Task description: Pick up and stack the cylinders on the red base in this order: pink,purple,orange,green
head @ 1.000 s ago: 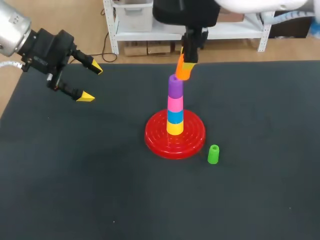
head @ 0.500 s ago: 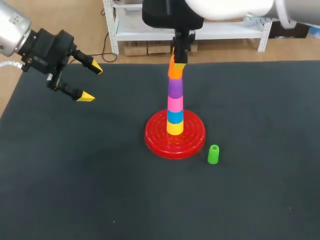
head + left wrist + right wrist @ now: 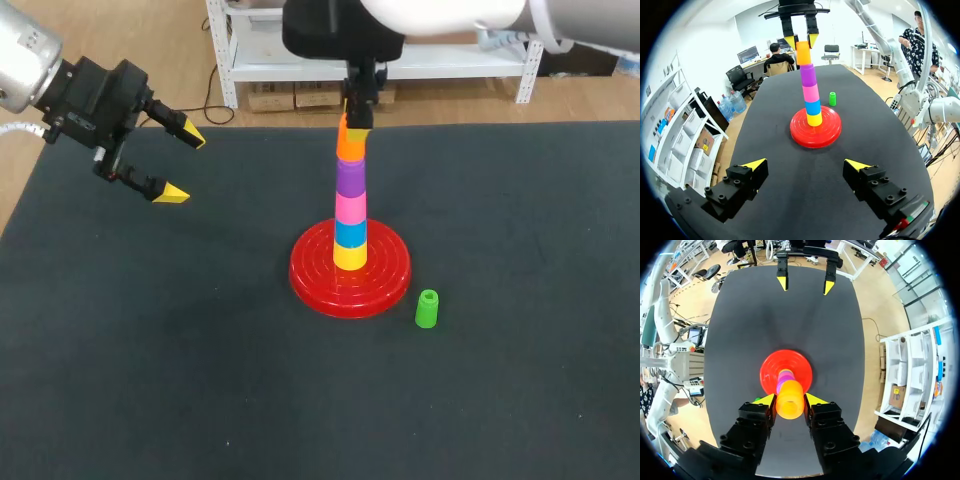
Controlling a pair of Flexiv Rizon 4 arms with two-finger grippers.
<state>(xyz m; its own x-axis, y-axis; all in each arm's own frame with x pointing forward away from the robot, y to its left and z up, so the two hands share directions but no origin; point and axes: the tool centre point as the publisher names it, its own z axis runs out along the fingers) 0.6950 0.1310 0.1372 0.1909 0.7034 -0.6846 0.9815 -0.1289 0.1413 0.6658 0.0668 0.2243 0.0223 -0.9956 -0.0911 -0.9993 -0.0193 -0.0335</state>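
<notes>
1. At the middle of the dark table mat (image 3: 200, 380) stands the round red plastic base (image 3: 385, 282). It carries a tower of a yellow cylinder (image 3: 349, 257), a blue cylinder (image 3: 350, 233), the pink cylinder (image 3: 350, 207) and the purple cylinder (image 3: 350, 177).
2. The orange plastic cylinder (image 3: 350, 146) sits on top of the purple one. From the left wrist view it looks seated and in line with the tower, though I cannot tell whether it is pressed fully home.
3. The right gripper (image 3: 790, 401) comes straight down from above and clamps the orange cylinder between its two yellow-tipped fingers, one on each side.
4. The step in hand is therefore the fifth cylinder's placement, orange on purple, and it seems nearly complete.
5. The next move probably calls for spreading the fingers evenly and lifting straight up, because a sideways drag could tip so tall and narrow a tower.
6. The small green plastic cylinder (image 3: 427, 308) stands upright on the mat just beside the base rim, on the right arm's side and apart from it. It is the last piece to fetch.
7. The left gripper (image 3: 183, 166) hangs over the mat's far left corner, well apart from the base, with its fingers spread wide and holding nothing.
8. Nothing lies between the right gripper and the green cylinder except the tower itself, which the arm must clear.
</notes>
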